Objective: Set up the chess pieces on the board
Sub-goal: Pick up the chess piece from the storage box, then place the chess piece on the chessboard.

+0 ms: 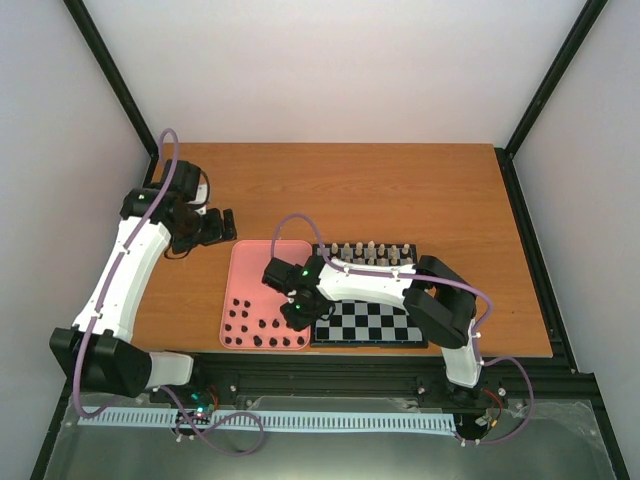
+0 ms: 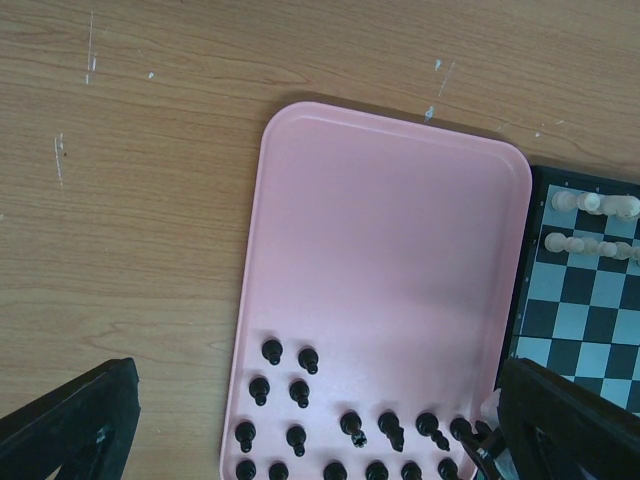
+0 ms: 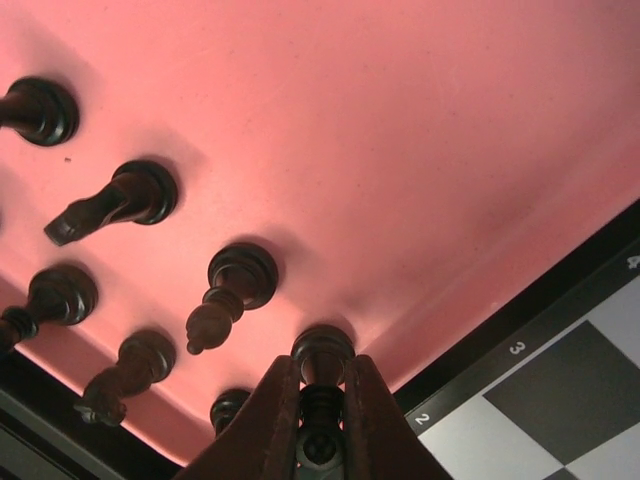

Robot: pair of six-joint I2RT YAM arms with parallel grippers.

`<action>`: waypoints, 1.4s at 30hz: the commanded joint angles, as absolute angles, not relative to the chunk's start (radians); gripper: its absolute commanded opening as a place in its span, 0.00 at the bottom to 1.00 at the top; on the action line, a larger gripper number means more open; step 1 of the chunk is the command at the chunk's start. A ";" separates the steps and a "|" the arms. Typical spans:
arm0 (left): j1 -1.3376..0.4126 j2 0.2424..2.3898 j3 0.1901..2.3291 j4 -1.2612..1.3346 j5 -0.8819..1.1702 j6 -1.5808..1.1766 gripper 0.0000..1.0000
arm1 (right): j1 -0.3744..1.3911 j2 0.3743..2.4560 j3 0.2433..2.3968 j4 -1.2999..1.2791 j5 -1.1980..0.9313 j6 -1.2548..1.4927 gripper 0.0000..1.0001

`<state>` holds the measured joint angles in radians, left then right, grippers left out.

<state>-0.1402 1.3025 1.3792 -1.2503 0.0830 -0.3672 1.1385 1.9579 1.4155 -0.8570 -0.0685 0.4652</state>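
The right claw [image 3: 322,385] pinches one black chess piece [image 3: 322,348] at the edge of the pink tray [image 3: 420,150] facing the board [image 3: 560,400], while the left claw [image 2: 315,400] hangs spread beside that tray, and a weak pinch on this thin stem could drop it onto the neighbouring pieces [image 3: 225,290].

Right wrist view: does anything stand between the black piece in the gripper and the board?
Only the pink tray's raised rim lies between the black piece, held by the right gripper, and the board. The other black pieces stand on the opposite side, away from the board.
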 commanded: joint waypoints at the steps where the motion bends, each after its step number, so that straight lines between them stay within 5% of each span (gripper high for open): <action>1: -0.132 1.313 1.421 -1.252 0.085 -0.348 1.00 | 1.134 1.949 1.440 -0.873 -0.064 0.458 0.05; 14: -0.132 1.328 1.443 -1.256 0.075 -0.347 1.00 | 1.119 1.762 1.518 -0.943 0.012 0.473 0.03; 31: -0.132 1.336 1.438 -1.256 0.075 -0.348 1.00 | 1.001 1.430 1.049 -0.919 0.014 0.635 0.03; 42: -0.132 1.344 1.443 -1.259 0.077 -0.348 1.00 | 1.002 1.397 0.954 -0.899 -0.017 0.655 0.03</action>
<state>-0.1402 1.3411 1.4036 -1.2510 0.0757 -0.3664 0.9989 1.4307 0.9756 -0.9188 -0.0090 0.6334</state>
